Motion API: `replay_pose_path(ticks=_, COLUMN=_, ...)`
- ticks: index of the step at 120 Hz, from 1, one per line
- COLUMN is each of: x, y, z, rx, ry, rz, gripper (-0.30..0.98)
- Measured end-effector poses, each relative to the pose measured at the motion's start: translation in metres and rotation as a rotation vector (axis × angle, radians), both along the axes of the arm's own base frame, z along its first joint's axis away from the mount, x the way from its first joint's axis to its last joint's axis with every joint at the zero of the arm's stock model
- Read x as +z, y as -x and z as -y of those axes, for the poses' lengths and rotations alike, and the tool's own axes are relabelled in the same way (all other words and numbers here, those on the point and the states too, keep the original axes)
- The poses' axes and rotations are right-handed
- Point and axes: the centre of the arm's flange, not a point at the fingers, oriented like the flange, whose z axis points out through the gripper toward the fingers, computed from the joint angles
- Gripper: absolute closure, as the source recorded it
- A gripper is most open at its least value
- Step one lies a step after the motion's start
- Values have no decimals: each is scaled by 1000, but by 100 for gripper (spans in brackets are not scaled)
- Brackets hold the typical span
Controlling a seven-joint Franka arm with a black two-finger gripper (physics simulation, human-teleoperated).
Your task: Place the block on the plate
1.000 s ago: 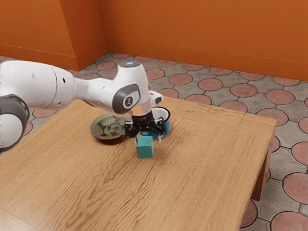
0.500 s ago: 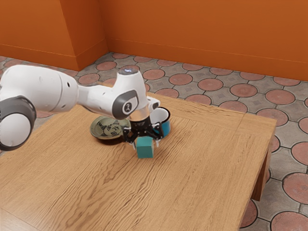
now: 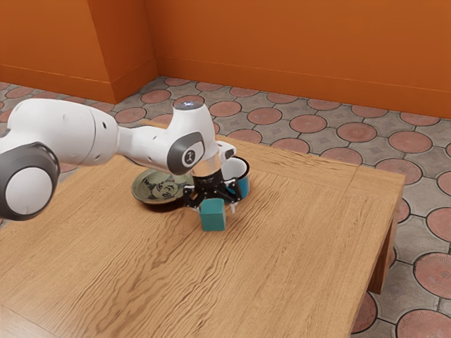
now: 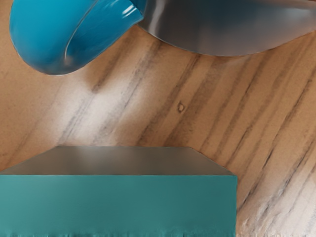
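While the cubic teal block (image 3: 213, 217) is sitting on the streaky wooden tabletop (image 3: 296, 246), the gripper (image 3: 216, 207) is hovering close over it, fingers standing spread; the round plate (image 3: 144, 195) and glossy blue mug (image 3: 244, 187) are resting nearby.

From where I stand I count one block (image 3: 213, 219), sitting on the one table (image 3: 296, 246), and near that block there is one plate (image 3: 163, 189) and one mug (image 3: 244, 187), so three small things in all, one of each kind. There is one robot arm (image 3: 70, 130) reaching over toward the block, with one gripper (image 3: 215, 206) at its end, right by the block. Of table legs (image 3: 383, 260) I can see one, well apart from the block.
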Motion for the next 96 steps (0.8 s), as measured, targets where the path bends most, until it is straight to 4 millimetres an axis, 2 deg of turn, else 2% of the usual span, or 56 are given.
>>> replay_pose_path(ticks=44, x=-10, y=3, z=-2, rx=-5, ry=6, rz=-17, gripper=1)
replay_pose_path(ticks=96, x=-11, y=3, z=-2, rx=-10, ry=8, rz=-17, gripper=18)
